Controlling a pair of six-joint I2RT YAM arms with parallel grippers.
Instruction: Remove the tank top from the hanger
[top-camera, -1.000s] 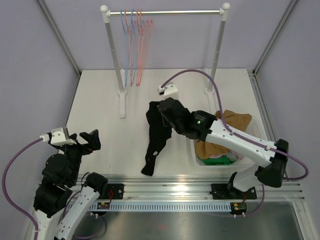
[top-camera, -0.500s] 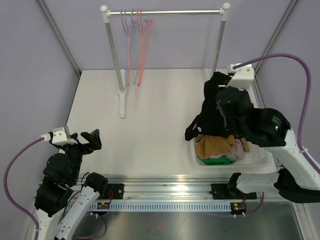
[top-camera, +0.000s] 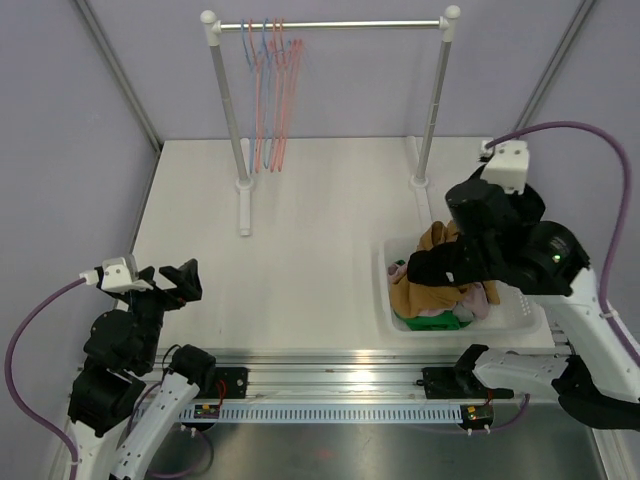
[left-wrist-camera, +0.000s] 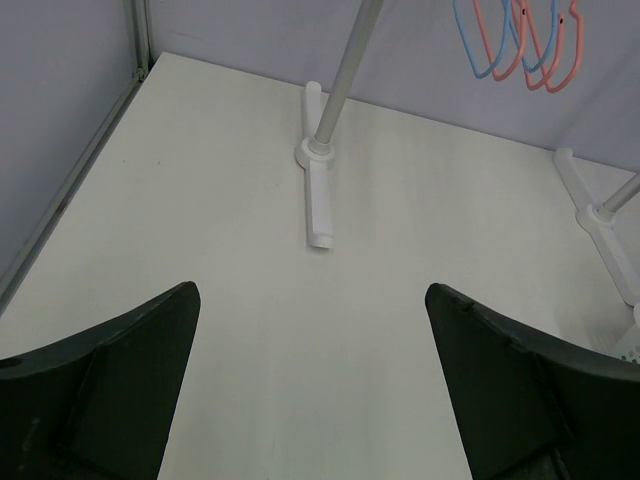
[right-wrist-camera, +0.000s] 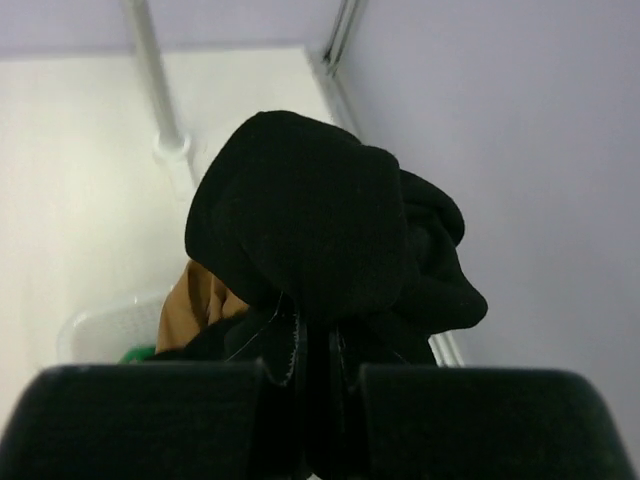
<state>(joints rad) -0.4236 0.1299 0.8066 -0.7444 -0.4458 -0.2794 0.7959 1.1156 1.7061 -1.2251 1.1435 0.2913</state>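
The right gripper, at the right of the overhead view, is clamped almost closed on the black tank top. The fabric is pinched between its fingers and bunches up directly in front of them. The garment sits over the white basket of clothes at the lower right, well apart from the hangers on the rail at the upper left. The left gripper, at the lower left, stands wide open and holds nothing.
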